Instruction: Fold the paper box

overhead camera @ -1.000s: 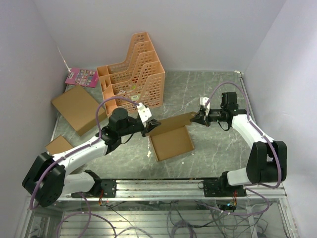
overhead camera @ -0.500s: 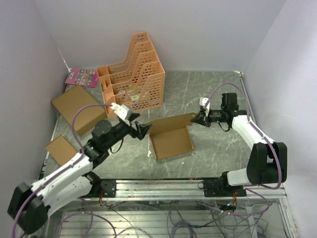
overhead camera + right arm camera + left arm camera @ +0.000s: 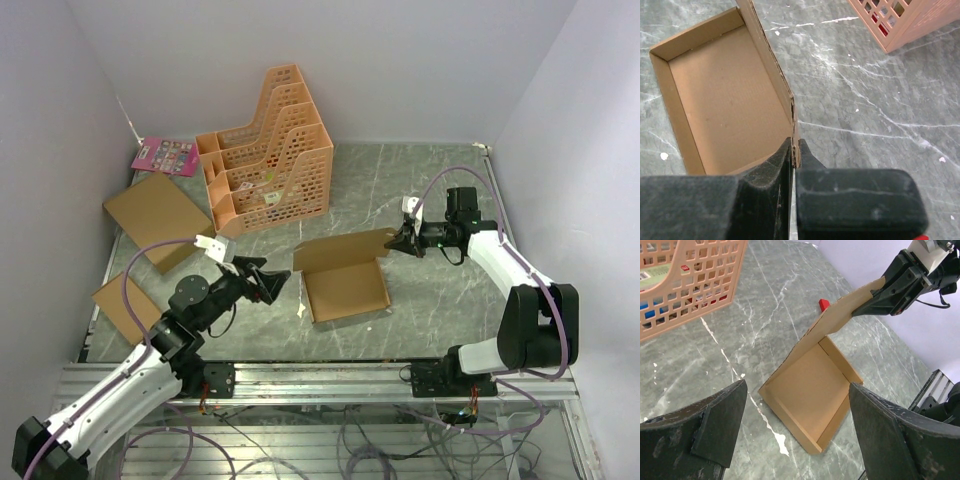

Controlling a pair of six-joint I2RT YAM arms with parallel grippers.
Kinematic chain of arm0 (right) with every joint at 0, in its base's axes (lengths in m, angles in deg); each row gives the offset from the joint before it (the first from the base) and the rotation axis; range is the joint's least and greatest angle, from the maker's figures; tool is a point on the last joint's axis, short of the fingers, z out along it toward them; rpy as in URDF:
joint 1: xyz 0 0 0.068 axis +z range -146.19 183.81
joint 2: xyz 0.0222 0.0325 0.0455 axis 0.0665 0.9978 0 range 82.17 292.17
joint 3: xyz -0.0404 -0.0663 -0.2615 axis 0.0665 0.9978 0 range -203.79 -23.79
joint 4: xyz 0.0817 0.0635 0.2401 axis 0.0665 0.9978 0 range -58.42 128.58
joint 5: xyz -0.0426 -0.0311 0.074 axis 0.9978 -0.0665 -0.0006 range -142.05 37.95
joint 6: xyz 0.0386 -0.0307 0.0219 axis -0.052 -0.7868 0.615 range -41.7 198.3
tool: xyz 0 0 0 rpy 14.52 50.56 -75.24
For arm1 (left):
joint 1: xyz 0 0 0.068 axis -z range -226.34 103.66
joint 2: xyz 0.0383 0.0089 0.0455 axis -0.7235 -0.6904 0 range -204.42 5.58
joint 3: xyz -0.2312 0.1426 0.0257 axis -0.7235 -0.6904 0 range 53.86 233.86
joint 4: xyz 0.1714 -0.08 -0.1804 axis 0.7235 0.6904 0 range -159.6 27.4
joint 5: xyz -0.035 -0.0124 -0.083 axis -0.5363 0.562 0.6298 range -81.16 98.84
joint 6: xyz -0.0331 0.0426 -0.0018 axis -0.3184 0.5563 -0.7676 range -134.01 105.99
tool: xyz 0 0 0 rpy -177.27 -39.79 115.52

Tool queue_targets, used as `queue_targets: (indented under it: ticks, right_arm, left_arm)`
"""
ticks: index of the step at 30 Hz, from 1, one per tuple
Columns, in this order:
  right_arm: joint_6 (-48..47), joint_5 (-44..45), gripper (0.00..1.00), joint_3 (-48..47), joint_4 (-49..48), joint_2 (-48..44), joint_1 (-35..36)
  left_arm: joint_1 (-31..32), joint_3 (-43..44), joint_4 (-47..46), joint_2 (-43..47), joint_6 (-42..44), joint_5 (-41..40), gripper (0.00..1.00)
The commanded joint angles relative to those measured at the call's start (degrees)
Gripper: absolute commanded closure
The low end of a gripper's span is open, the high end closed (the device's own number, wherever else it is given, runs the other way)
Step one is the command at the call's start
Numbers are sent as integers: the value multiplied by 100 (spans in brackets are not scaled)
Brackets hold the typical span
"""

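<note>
The paper box (image 3: 345, 288) lies in the middle of the table as a shallow brown tray, its long back flap (image 3: 340, 250) standing up. My right gripper (image 3: 398, 240) is shut on the right end of that flap; in the right wrist view its jaws (image 3: 795, 150) pinch the cardboard edge, with the tray (image 3: 725, 100) to their left. My left gripper (image 3: 275, 281) hangs open a short way left of the box, touching nothing. In the left wrist view the box (image 3: 812, 365) shows between the wide-apart fingers (image 3: 720, 415), and the right gripper (image 3: 875, 294) holds the flap's tip.
An orange file rack (image 3: 265, 150) stands at the back. A larger flat cardboard box (image 3: 158, 218) and a smaller one (image 3: 120, 305) lie on the left, and a pink card (image 3: 165, 155) sits in the back left corner. A small red piece (image 3: 824, 304) rests behind the flap.
My left gripper has opened, let go of the box's left end and drawn back to the left and nearer its base. The right gripper has kept its hold on the flap.
</note>
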Motion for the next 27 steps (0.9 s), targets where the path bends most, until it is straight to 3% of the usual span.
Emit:
queue_targets:
  ticks: [1,6,10,15,19,24,27]
  right_arm:
    - [17,-116,100,-185,140,72,23]
    - [70,-111,100,-203,153,115,18]
    - [71,-102,100,-229,178,167,20]
    - [69,-93,100,-249,210,197,22]
    - [105,-93,100,-247,181,200,22]
    - [88,-92,100,-265,219,225,22]
    - [115,-93,100,-257,203,218,22]
  left_arm:
    - [-30,-198,-504,-31,-259,131,8]
    - [-23,-241,-900,-498,-289,252,8]
    - [-23,-130,-1073,-865,-16,594,19]
    - [55,-37,-1118,-960,229,469,20]
    - [82,-26,-1114,-878,385,302,17]
    - [57,-175,-1711,-991,186,213,4]
    - [38,-48,-1763,-1257,332,281,3]
